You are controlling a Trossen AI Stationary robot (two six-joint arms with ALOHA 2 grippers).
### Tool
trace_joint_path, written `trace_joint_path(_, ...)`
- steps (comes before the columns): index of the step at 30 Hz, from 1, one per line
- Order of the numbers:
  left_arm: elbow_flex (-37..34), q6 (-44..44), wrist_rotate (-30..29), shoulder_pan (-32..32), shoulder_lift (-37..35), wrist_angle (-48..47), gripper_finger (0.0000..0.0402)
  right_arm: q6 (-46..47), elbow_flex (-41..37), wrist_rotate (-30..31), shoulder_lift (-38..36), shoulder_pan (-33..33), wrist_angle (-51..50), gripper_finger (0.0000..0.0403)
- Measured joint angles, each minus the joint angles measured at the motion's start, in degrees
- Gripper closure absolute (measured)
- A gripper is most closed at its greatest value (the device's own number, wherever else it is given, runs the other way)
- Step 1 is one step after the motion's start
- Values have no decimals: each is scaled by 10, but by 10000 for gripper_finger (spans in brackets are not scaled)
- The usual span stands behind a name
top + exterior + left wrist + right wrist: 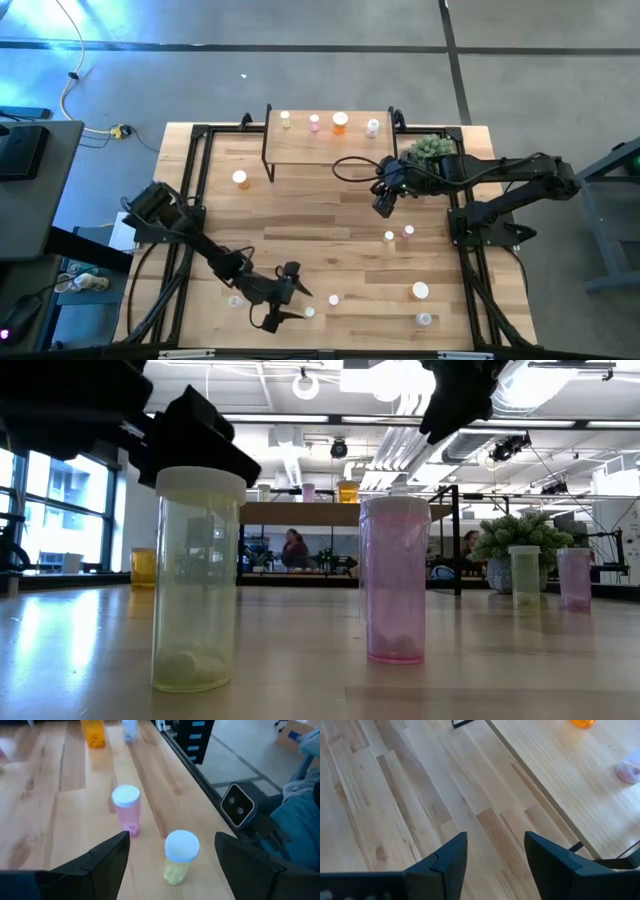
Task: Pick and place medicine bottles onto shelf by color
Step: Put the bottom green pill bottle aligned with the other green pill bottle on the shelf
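The shelf (330,140) stands at the far edge of the worktop (300,210) and carries four medicine bottles: a yellowish one (285,119), a pink one (314,122), an orange one (340,123) and a pale one (373,127). Other bottles stand scattered on the worktop. Near the front edge, a yellowish bottle (180,857) and a pink bottle (126,810) each hold a few small pills at the bottom. The left end effector (170,857) is wide open and empty, its fingers on either side of the yellowish bottle without touching it. The right end effector (495,855) hangs open and empty over bare wood just in front of the shelf. A small green plant (432,147) sits beside the shelf.
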Motion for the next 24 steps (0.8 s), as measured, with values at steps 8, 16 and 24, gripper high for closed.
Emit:
trace_joint_path(8,48,14,13,0,38,-43,119,0,0,-1,0,0,-1,214)
trace_joint_path(16,53,4,16,10,39,-47,119,-1,0,-1,0,0,-1,214)
trace_joint_path(24,58,-19,33,17,61,-44,119,-2,0,-1,0,0,-1,214)
